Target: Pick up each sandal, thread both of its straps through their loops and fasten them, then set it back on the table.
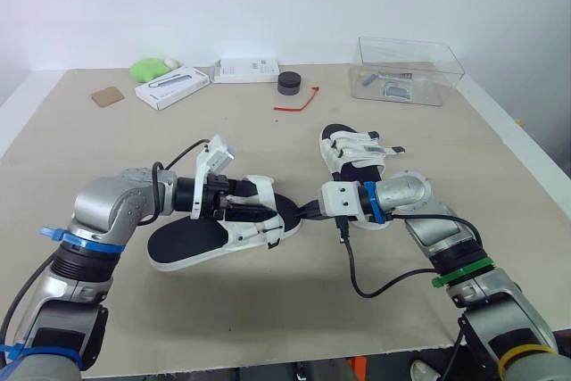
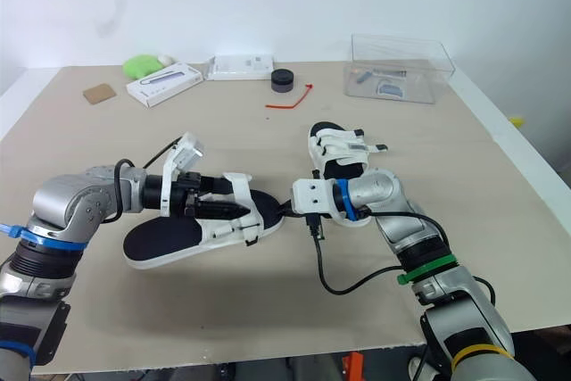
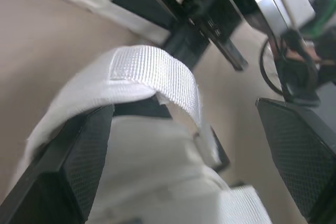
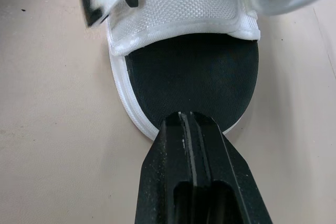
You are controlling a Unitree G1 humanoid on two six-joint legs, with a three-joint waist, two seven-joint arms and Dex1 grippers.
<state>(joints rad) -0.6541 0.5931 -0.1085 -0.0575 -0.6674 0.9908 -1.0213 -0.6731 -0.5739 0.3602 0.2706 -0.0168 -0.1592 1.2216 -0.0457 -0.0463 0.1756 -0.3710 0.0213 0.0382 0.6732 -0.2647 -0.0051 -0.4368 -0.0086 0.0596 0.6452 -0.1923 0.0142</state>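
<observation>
Your right gripper (image 4: 191, 121) is pinched tight on the toe edge of the sandal (image 4: 194, 72), whose black sole runs straight out ahead of its fingertips. Your left gripper (image 1: 259, 202) faces it from the sandal's other side, fingers spread wide either side of a white strap (image 3: 152, 72). The second sandal (image 1: 355, 151) lies on the table (image 1: 268, 310) just beyond your right wrist.

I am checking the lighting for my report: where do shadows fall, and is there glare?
Left eye view: a soft shadow lies on the table under the front sandal; the clear box shows reflections. Right wrist view: that sandal is evenly lit, without glare.
</observation>
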